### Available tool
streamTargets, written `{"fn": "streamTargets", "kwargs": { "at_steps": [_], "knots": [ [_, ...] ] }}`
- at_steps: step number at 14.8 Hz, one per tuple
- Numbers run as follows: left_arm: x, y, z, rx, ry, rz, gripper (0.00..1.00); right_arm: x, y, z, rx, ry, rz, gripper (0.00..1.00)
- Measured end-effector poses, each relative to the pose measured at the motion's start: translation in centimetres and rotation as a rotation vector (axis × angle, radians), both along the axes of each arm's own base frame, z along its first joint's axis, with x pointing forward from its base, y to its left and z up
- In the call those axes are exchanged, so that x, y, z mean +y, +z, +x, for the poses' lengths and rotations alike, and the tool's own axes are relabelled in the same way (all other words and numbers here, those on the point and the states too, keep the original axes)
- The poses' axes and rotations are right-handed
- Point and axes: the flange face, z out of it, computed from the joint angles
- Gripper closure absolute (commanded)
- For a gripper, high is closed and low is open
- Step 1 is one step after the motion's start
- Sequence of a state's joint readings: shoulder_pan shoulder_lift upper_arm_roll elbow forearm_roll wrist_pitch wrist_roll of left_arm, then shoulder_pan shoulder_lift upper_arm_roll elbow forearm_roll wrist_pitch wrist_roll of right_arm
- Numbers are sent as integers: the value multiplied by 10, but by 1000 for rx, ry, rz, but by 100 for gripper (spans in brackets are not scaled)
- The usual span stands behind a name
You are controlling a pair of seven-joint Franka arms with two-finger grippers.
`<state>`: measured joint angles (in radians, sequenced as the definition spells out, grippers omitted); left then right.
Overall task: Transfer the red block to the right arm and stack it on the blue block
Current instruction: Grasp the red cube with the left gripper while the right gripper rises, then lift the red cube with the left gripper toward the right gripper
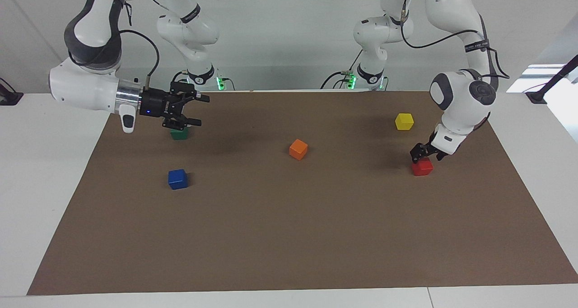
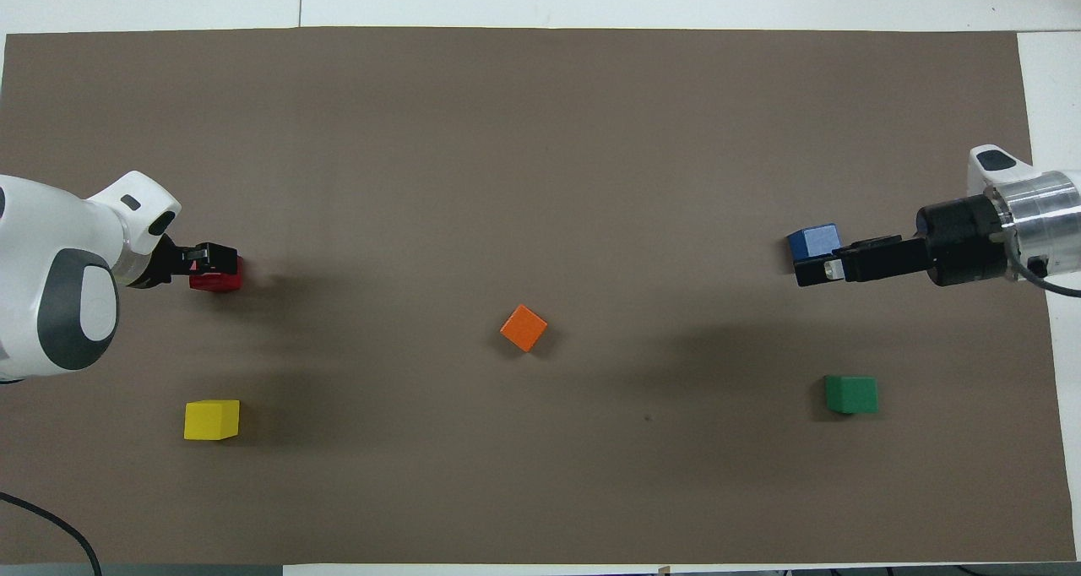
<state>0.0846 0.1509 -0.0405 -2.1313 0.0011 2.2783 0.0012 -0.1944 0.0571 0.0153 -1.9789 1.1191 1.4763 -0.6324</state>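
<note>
You see two glossy white jointed arms with dark grey joint caps; the right arm (image 1: 86, 89) carries a silver collar, black tool (image 1: 192, 110), green light, looping black cable.

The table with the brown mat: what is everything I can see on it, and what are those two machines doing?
Brown mat: one, covering the white table.
Red block: one, toward the left arm's end.
Yellow block: one, nearer the robots than red.
Orange block: one, mid-mat.
Blue block: one, toward the right arm's end.
Green block: one, nearer the robots than blue.
Left gripper: black, down at the red block.
Right gripper: black, open, waiting raised over the blue block.
</note>
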Motion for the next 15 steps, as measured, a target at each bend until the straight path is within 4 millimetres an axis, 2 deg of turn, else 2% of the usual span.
{"fn": "streamTargets", "kwargs": {
  "at_steps": [2, 7, 8, 9, 11, 12, 13, 15],
  "knots": [
    [0, -8, 2, -1, 1, -1, 0, -2, -19, 5, 55, -28, 134, 0],
    [-2, -22, 3, 11, 1, -3, 0, 0, -100, 23, 183, -68, 457, 0],
    [-2, -23, 3, 13, 1, -3, 12, 3, -107, 26, 200, -76, 503, 0],
    [-2, -24, 3, 15, 5, -3, 36, 8, -109, 28, 218, -79, 562, 0],
    [-2, -24, 3, 16, 47, -3, 68, 20, -111, 32, 239, -77, 650, 0],
    [-2, -25, 3, 17, 72, -3, 96, 28, -110, 34, 242, -78, 693, 0],
    [-3, -25, 3, 19, 87, -3, 100, 38, -109, 37, 250, -80, 735, 0],
    [-3, -26, 3, 21, 100, -3, 100, 62, -106, 44, 270, -87, 806, 0]
  ]
}}
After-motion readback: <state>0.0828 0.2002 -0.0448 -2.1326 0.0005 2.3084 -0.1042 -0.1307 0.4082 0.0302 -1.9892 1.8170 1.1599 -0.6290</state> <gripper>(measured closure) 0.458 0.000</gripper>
